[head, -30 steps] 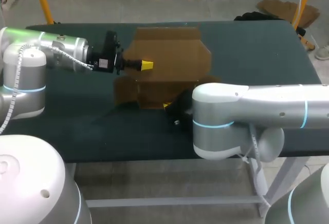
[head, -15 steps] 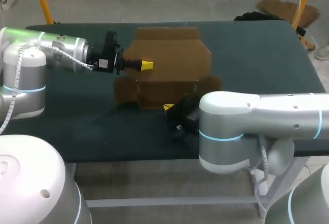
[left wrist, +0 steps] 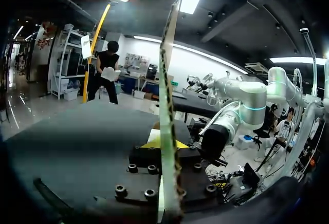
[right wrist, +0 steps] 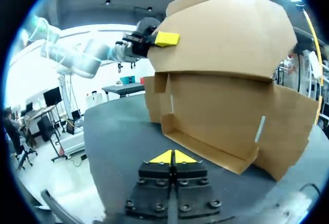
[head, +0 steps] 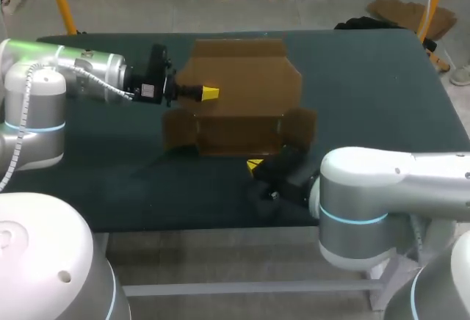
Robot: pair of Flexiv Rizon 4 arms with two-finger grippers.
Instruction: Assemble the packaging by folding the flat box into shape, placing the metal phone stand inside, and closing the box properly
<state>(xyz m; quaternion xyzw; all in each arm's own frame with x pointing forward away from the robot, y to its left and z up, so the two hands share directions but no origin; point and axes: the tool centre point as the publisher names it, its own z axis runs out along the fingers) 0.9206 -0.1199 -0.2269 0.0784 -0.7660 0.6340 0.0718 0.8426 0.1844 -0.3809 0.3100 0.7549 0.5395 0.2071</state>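
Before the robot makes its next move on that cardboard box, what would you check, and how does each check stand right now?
1. Left end effector grips the box: ok. In the left wrist view a cardboard panel runs between its fingers.
2. Right end effector is free to work: ok. It is shut and empty, low over the table, just short of the box's low front wall.
3. Box is folded into shape: not ok. The lid panel stands open and the side flaps hang loose.
4. Phone stand is located: cannot tell. No view shows it.
5. Box is ready to close: not ok. Nothing is visible inside it.
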